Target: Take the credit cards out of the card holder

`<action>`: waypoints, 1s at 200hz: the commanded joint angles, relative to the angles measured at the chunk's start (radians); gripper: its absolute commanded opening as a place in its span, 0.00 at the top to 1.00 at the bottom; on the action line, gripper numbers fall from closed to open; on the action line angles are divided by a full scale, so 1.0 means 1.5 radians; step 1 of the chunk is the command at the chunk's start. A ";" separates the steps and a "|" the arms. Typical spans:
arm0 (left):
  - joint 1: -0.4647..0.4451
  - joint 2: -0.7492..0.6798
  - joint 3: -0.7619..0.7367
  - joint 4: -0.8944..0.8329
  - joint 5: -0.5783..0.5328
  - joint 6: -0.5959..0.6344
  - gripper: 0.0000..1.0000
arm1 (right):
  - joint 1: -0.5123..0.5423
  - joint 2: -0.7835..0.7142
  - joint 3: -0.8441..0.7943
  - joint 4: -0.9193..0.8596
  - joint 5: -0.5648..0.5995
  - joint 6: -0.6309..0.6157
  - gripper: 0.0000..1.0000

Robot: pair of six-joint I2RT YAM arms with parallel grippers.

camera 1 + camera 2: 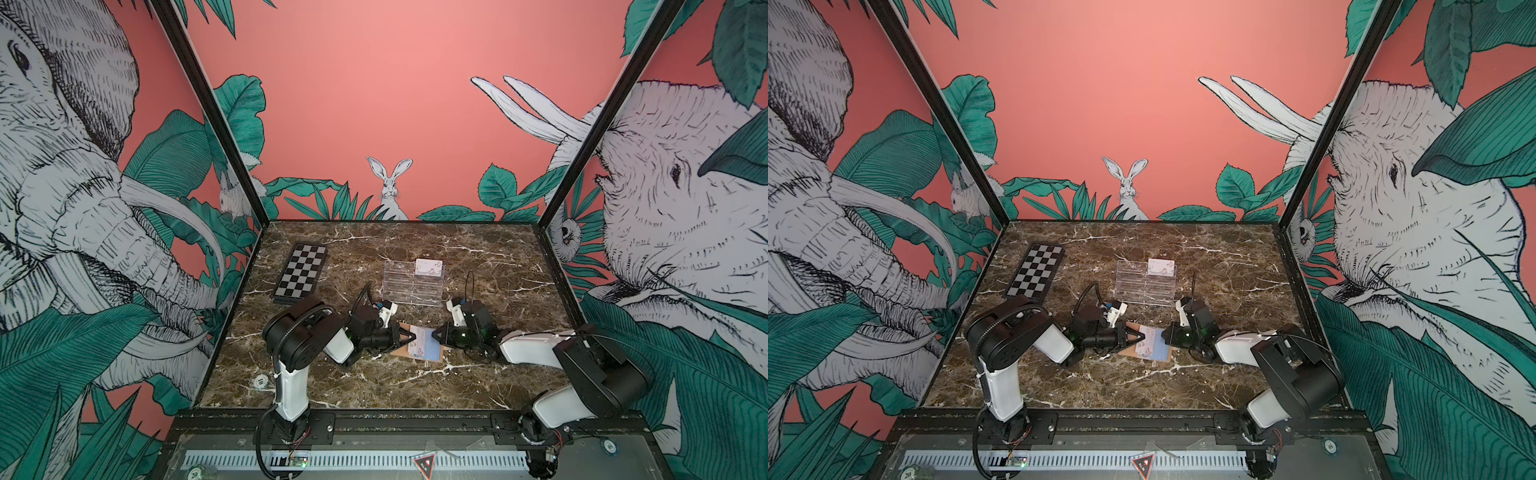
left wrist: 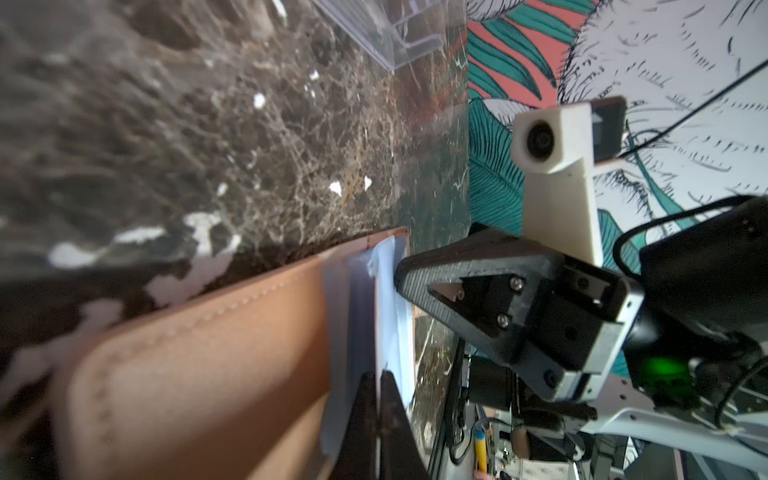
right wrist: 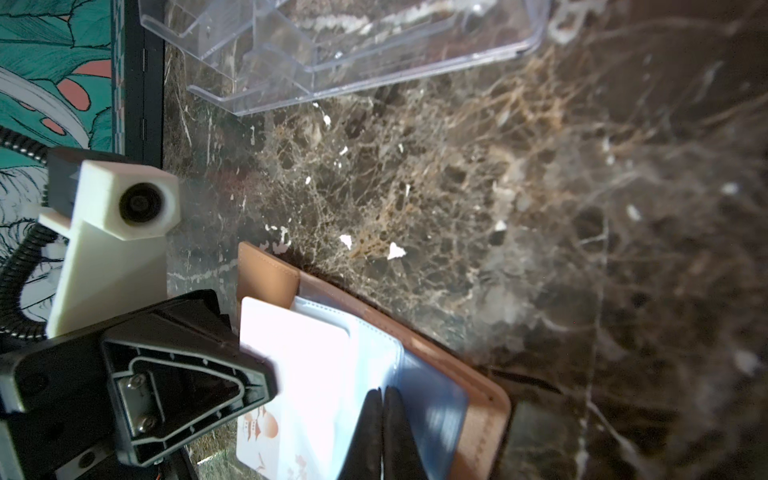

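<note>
While the card holder [image 1: 402,352] [image 1: 1131,351] [image 2: 208,353] is lying open on the marble table [image 1: 374,386], just in front of the clear rack [image 1: 411,286], the two grippers are meeting over it from opposite sides.

The left gripper [image 1: 410,337] [image 1: 1137,337] [image 3: 262,374] is reaching in from the left with its jaws pressed together. In the right wrist view its tip is sitting right at the edge of the whitish card [image 1: 417,341] [image 3: 299,353]. That card is sticking out of the inner sleeves toward the tip, and the jaws appear to be pinching that edge.

The right gripper [image 1: 435,332] [image 1: 1163,334] [image 3: 382,399] is coming in from the right, its jaws likewise closed. They are nipping a pale blue leaf [image 1: 432,347] [image 3: 432,407] of the sleeves; whether a card is sitting inside that leaf I cannot tell.

In the left wrist view the leaves are standing up off the card holder, with the right gripper's tip touching them. The two tips are lying near each other, with only card and leaf between.

Another card [image 1: 429,267] is standing in the rack's back tier. A chequered board [image 1: 300,272] is lying well apart at the far left.
</note>
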 commanded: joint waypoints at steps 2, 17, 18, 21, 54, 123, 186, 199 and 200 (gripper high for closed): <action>0.001 -0.025 -0.009 -0.023 -0.007 0.013 1.00 | 0.007 0.014 0.000 -0.050 0.011 -0.010 0.94; 0.004 -0.044 -0.014 -0.032 -0.011 0.014 1.00 | 0.007 0.007 0.001 -0.058 0.013 -0.013 0.94; 0.004 -0.045 -0.015 -0.033 -0.012 0.015 1.00 | 0.007 0.007 0.000 -0.059 0.014 -0.013 0.94; 0.013 -0.049 -0.016 -0.035 -0.012 0.015 1.00 | 0.008 0.005 0.001 -0.061 0.015 -0.014 0.94; 0.056 -0.098 -0.026 -0.082 -0.007 0.031 1.00 | 0.007 -0.012 0.003 -0.082 0.022 -0.021 0.94; 0.076 -0.241 -0.002 -0.261 -0.014 0.089 1.00 | 0.007 -0.032 0.028 -0.117 0.021 -0.032 0.93; 0.077 -0.361 0.052 -0.403 -0.051 0.123 1.00 | -0.016 -0.185 0.078 -0.249 0.083 -0.088 0.54; 0.076 -0.368 0.063 -0.403 -0.051 0.112 1.00 | -0.032 -0.230 0.082 -0.275 0.099 -0.100 0.44; 0.076 -0.368 0.064 -0.403 -0.051 0.110 1.00 | -0.033 -0.234 0.082 -0.277 0.100 -0.101 0.43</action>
